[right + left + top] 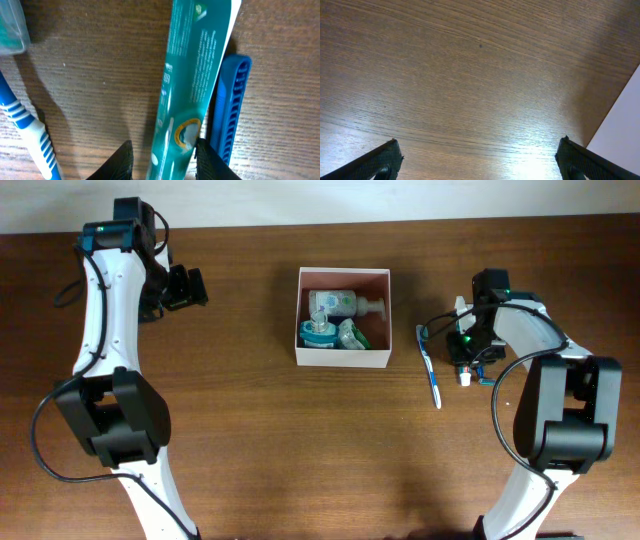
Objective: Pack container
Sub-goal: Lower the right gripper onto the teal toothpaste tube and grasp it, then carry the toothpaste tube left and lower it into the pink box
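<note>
The container (pixel 343 358) is a square white box with a pinkish inside at the table's middle. It holds a clear pump bottle (pixel 336 304), a teal-capped bottle (pixel 320 333) and a small clear bottle (pixel 350 335). My right gripper (pixel 464 348) is right of the box. In the right wrist view it (pixel 164 162) is open and straddles a teal toothpaste tube (pixel 192 75) lying on the wood. The right finger touches the tube and the left finger stands apart. My left gripper (pixel 186 287) is left of the box, wide open and empty (pixel 480 165) over bare wood.
A blue and white toothbrush (pixel 431 367) lies between the box and my right gripper, and shows in the right wrist view (pixel 30 130). A blue razor (pixel 232 110) lies close along the tube's right side. A teal object (pixel 10 25) sits at the upper left.
</note>
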`<state>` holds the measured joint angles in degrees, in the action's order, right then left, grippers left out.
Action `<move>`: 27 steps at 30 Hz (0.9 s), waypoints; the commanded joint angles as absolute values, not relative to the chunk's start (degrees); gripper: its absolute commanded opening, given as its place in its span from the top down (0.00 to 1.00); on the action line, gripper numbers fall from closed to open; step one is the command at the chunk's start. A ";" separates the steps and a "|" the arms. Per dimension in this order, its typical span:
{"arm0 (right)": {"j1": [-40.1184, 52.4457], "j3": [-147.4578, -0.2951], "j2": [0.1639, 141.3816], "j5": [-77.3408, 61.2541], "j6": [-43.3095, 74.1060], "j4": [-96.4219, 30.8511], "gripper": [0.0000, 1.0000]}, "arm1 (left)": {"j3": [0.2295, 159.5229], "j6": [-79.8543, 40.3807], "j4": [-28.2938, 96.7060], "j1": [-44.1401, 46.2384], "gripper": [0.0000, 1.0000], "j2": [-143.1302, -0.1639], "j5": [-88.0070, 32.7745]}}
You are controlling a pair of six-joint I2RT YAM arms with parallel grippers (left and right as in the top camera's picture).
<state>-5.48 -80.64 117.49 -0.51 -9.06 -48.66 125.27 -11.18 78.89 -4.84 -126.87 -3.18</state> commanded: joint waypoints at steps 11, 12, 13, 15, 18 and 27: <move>-5.26 -81.01 118.43 -1.23 -9.17 -48.82 0.89 | 125.99 -11.09 78.94 -4.93 0.01 -125.27 -3.62; -5.21 -82.19 118.43 -1.23 -9.15 -49.52 0.91 | 125.99 -11.09 78.94 -4.93 0.01 -125.27 -3.62; -5.19 -83.20 118.43 -1.21 -9.15 -50.17 0.91 | 125.99 -11.09 78.91 -4.93 0.01 -125.27 -3.62; -5.19 -87.61 118.41 -1.23 -8.58 -52.82 0.92 | 125.99 -11.09 78.91 -4.93 0.00 -125.27 -3.62; -4.78 -98.89 118.37 -1.54 -7.94 -60.01 0.93 | 125.99 -11.09 78.91 -4.93 0.01 -125.27 -3.62; 3.97 -121.60 118.34 -5.23 -3.99 -71.75 0.95 | 125.99 -11.09 78.91 -4.93 0.01 -125.27 -3.62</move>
